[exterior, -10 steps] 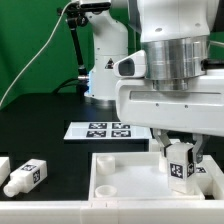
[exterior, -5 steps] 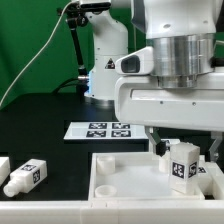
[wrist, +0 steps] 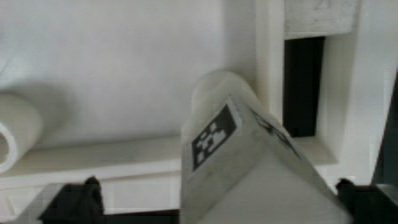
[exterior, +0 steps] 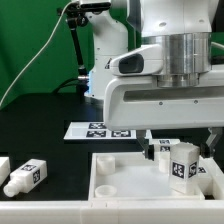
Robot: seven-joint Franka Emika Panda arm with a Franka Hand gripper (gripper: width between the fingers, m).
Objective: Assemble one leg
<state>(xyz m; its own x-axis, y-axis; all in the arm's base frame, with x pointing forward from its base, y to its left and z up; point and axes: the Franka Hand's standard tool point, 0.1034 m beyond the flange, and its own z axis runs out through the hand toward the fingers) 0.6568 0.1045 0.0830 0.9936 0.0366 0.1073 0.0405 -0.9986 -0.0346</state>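
Note:
A white leg (exterior: pixel 181 165) with a black-and-white tag stands upright in a corner of the large white tray-like piece (exterior: pixel 120 180), at the exterior view's right. My gripper (exterior: pixel 182 143) hangs just above the leg, open, with one finger on each side of it and a gap to both. In the wrist view the leg (wrist: pixel 240 150) stands between the two dark fingertips (wrist: pixel 80 197), closer to the right one, and my gripper (wrist: pixel 217 200) is open around it without touching. A round hole of the tray-like piece (wrist: pixel 15 125) shows at the edge.
A second leg (exterior: pixel 25 177) lies on the black table at the exterior view's left, with another white part (exterior: pixel 3 165) beside it at the frame edge. The marker board (exterior: pixel 100 130) lies behind the tray-like piece. The arm's white base (exterior: pixel 105 60) stands at the back.
My fingers have spread away from the leg and my gripper has risen a little. The leg stays upright in the corner.

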